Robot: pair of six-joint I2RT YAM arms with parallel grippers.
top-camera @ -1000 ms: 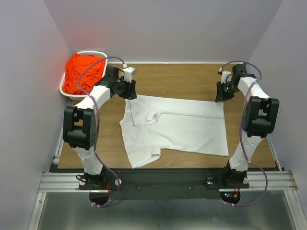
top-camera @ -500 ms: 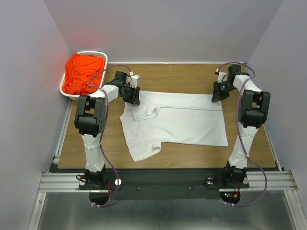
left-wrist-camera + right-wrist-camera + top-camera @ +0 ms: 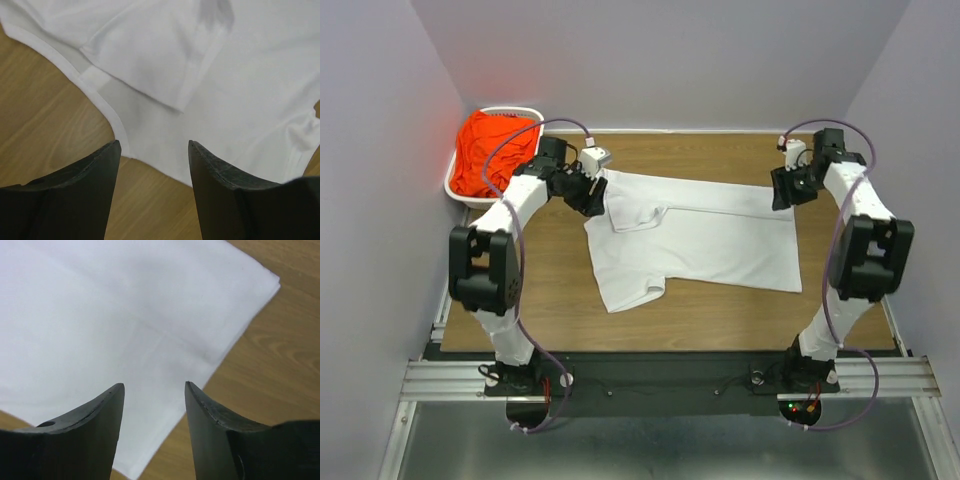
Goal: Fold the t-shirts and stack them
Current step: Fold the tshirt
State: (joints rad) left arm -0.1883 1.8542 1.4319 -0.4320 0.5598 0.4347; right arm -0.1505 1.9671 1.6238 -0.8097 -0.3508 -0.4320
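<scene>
The white t-shirt point(image 3: 700, 235) lies flat on the wooden table, folded lengthwise, one sleeve folded over near its far left corner and one sleeve sticking out at the near left. My left gripper point(image 3: 597, 193) is open and empty above the shirt's far left edge; the left wrist view shows the hem and folded sleeve point(image 3: 165, 65) below its jaws point(image 3: 154, 147). My right gripper point(image 3: 782, 190) is open and empty over the shirt's far right corner point(image 3: 150, 315). The orange-red t-shirt point(image 3: 492, 150) lies crumpled in the basket.
The white slotted basket point(image 3: 460, 193) stands at the table's far left corner by the wall. Bare wooden table point(image 3: 700, 325) runs along the near side of the shirt. Walls close in on the left, right and back.
Both grippers have let go of the shirt's far edge and now hang open above it. The shirt has shifted a little to the right and farther back.
</scene>
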